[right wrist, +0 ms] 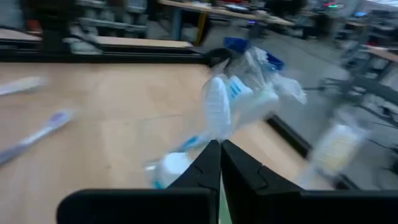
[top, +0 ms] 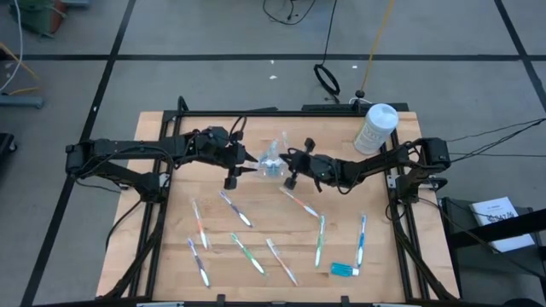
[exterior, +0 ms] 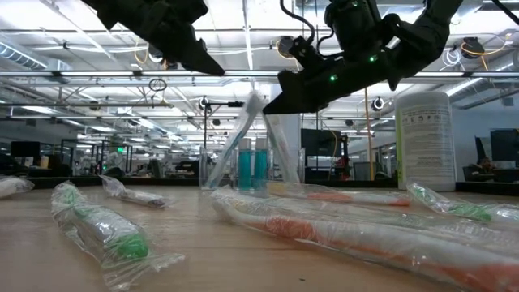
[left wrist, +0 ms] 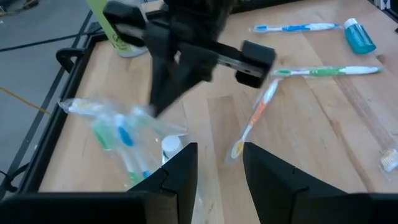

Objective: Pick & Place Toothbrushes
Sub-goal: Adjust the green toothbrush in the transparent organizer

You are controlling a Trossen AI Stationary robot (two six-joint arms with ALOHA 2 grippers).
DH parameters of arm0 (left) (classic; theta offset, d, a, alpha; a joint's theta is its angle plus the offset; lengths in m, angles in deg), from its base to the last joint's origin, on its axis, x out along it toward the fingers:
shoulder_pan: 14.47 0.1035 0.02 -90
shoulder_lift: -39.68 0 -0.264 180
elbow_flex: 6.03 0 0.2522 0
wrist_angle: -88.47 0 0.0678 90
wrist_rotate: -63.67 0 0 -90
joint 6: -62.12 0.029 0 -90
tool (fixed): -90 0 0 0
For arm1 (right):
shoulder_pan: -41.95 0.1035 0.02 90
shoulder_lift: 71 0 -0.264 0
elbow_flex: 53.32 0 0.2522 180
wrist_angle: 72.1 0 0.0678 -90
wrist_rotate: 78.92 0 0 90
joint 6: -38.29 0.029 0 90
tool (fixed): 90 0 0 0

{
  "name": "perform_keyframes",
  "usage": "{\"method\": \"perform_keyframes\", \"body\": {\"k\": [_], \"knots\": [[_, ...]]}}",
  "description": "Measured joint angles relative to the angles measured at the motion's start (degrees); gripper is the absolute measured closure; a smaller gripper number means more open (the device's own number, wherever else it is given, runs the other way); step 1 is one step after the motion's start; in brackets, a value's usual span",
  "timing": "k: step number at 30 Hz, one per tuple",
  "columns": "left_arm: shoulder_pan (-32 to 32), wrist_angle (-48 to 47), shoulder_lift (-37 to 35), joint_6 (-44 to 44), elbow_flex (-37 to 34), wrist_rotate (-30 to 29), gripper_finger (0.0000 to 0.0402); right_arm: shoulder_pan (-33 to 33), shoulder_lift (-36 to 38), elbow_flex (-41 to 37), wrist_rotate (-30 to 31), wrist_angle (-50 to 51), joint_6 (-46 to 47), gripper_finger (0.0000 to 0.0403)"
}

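high view: wooden surface [top: 171,213] with toothbrushes [top: 320,241] scattered flat across near half. clear bag [top: 271,160] holding toothbrushes and white-capped bottles at centre, between both pincers. right pincer [top: 290,159] closed on clear bag, fingers [right wrist: 208,163] pressed together in right wrist view. left pincer [top: 246,159] just beside bag, fingers [left wrist: 180,171] parted, holding nothing. white canister [top: 375,128] upright at far right corner. short blue tube [top: 344,270] beside blue-handled brush.

White canister [top: 376,128] upright at table [top: 171,213] back corner — blue tube [top: 344,269] near front.
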Motion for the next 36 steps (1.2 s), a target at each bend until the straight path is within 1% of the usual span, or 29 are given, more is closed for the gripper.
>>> {"method": "perform_keyframes", "body": {"k": [3, 7, 13, 22, 25, 29, 36], "knots": [[0.0, -0.64, 0.0, -0.02, 0.0, 0.0, 0.0268, 0.3, 0.68, -0.02, 5.56, -0.13, 1.91, 0.04], [0.0, -1.28, 0.0, -0.06, 0.0, -0.02, 0.0268, 0.5, 0.85, -0.02, 11.54, 0.13, 8.42, 0.0402], [0.0, -1.52, 0.0, -0.4, 0.0, 0.0, 0.0268, 0.07, 1.3, -0.03, 12.33, 0.25, 20.57, 0.04], [0.0, -1.58, 0.0, -0.82, -0.02, 0.0, 0.0268, -1.08, 1.86, -0.08, 11.52, 5.72, 31.91, 0.0399], [0.0, -1.58, 0.0, -0.82, -0.02, 0.0, 0.0268, -1.42, 1.86, -0.07, 11.55, 6.44, 32.94, 0.0398], [0.0, -1.58, 0.0, -1.42, -0.02, 0.0, 0.0268, -1.45, 1.86, -0.07, 11.52, 6.53, 30.31, 0.0388], [0.0, -1.58, 0.0, -1.56, -0.02, 0.0, 0.0268, -1.51, 3.06, -0.07, 11.46, 6.64, 25.73, 0.0336]]}}
